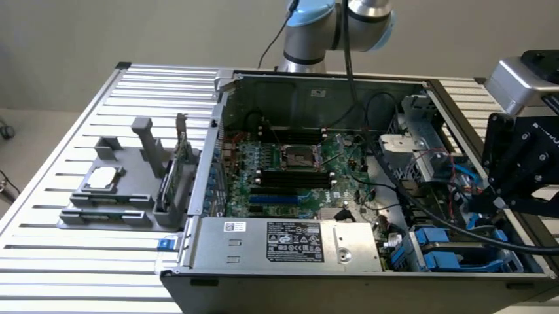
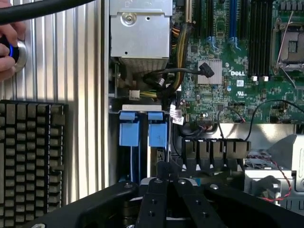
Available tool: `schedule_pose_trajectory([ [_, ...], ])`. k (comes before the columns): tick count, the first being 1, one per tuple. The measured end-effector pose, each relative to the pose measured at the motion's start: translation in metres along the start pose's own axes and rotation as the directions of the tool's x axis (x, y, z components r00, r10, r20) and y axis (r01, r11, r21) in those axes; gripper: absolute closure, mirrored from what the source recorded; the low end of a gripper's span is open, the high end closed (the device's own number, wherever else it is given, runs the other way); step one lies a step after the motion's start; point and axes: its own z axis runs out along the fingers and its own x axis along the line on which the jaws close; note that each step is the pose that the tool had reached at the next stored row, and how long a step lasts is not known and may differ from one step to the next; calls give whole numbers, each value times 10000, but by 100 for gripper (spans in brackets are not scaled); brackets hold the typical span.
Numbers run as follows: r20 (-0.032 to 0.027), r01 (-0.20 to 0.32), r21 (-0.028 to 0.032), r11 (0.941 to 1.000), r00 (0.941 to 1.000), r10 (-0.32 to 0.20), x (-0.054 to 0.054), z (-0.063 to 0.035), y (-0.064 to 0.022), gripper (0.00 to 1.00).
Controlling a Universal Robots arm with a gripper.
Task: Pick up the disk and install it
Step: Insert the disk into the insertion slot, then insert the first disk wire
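Disk [image 2: 157,132], in its blue carrier, sits in the drive bay w/ a 2nd blue carrier [image 2: 129,129] just beside it. In the exterior view that bay is at approx 4 o'clock inside the open PC case [image 1: 218,131]. Gripper [image 2: 164,170] is closed up tight, tips meeting right by the disk's carrier; can't tell if they've got hold of it. Motherboard [image 1: 292,170] is mid-case, silver PSU box [image 1: 288,243] at 6 o'clock. The case lies on a slatted aluminium table [image 1: 78,261]. At 9 o'clock is a grey fixture [image 1: 131,203] w/ a small silver chip [image 1: 103,176] on it. Arm base [image 1: 336,29] is at 12. A person's hand [image 2: 7,45] rests on a blue-lit button [image 2: 12,54] on the table. Plain beige wall [image 1: 131,33] behind.
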Motion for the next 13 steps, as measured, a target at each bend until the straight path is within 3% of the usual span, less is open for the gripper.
schedule_pose_trajectory([
  [2,1,1,32,10000,10000,-1,0,-1,-52,89],
  [13,0,1,8,10000,10000,-1,0,-3,-55,89],
])
